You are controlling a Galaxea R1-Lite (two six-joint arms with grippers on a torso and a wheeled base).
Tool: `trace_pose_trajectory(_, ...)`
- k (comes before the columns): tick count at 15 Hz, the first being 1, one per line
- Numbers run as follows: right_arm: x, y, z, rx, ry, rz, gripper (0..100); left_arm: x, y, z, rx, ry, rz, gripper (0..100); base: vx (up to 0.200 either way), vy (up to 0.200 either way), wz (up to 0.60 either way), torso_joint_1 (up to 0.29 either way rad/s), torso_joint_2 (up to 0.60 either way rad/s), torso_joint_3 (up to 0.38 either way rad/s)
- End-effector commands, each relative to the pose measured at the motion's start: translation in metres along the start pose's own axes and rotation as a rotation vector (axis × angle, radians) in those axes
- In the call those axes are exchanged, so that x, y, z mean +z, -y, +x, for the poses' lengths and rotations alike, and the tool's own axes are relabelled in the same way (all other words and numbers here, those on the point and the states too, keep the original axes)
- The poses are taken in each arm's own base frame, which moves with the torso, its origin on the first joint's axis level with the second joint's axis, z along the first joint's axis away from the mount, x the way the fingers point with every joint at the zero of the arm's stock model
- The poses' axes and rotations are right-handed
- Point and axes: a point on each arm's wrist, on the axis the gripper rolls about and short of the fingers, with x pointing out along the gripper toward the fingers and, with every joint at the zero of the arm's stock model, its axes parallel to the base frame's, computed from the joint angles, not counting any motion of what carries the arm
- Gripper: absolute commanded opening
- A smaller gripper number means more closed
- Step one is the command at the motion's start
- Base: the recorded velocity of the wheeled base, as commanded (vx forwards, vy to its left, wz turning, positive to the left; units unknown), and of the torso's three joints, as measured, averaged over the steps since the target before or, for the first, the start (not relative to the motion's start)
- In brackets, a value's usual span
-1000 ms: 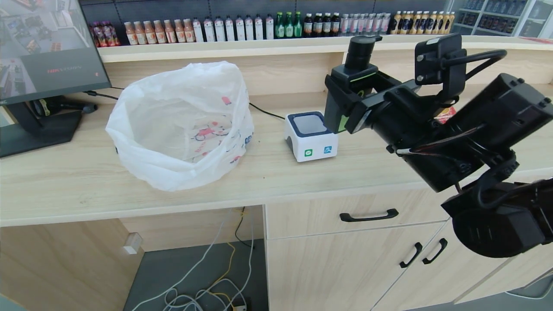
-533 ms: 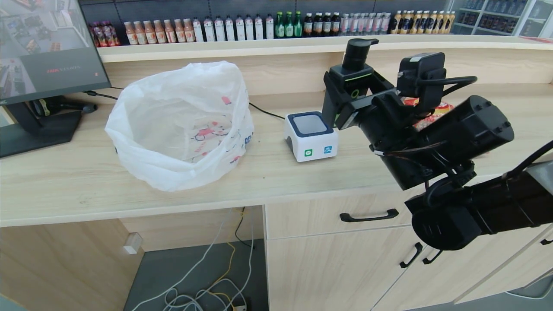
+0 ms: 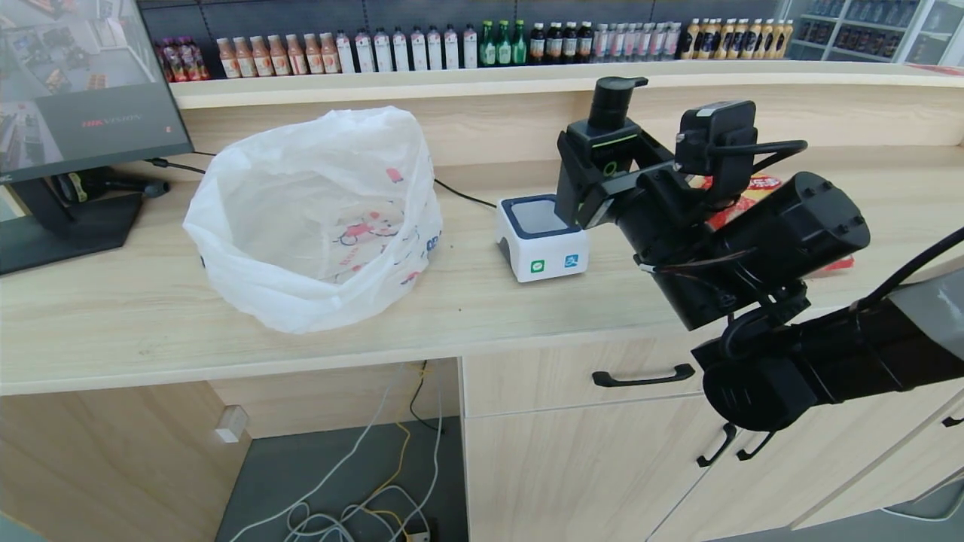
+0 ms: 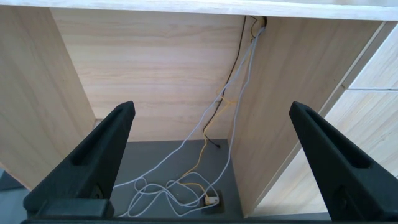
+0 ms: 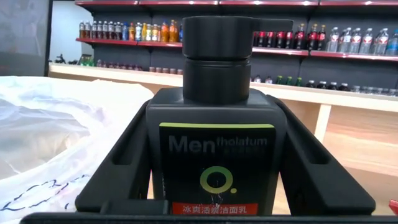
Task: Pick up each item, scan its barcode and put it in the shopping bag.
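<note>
Over the pale wood counter (image 3: pixel 113 331), the right gripper (image 3: pixel 607 167) has its jaws clamped on the sides of a black square pump bottle w/ green-trimmed label (image 3: pixel 614 102). It's upright, just above the white cube scanner w/ dark glass top (image 3: pixel 538 245), at its 2 o'clock. Prob. the scan step: ease it toward 8 o'clock and tilt the barcode face to the glass; can't tell which face. The crinkly white plastic shopping bag (image 3: pixel 316 218) sits at the scanner's 9 o'clock. The left gripper (image 4: pixel 210 115) is below the counter, jaws wide apart, holding nothing.

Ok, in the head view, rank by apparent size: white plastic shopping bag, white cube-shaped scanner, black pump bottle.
Largest: white plastic shopping bag.
Then black pump bottle and white cube-shaped scanner look alike; the raised bottle may be nearer the camera.
</note>
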Motion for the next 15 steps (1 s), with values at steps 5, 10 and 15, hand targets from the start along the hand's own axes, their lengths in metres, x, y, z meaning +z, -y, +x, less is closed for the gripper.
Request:
trace_pose_trajectory(5,-0.0004,0.0008,0.0017,-0.035,-0.001,0.011,0,0.0,0.0,0.0,0.002,0.0,-0.002,100,0.0,0.2,0.0,0.004,0.0,0.0)
trace_pose_trajectory(10,0.0006,0.0012,0.0015,-0.041,0.0,0.018,0,0.0,0.0,0.0,0.002,0.0,-0.001,100,0.0,0.2,0.0,0.004,0.0,0.002)
trace_pose_trajectory(15,0.0021,0.0014,0.0036,-0.043,0.01,0.019,0,0.0,0.0,0.0,-0.002,0.0,-0.001,100,0.0,0.16,0.0,0.001,0.0,0.003)
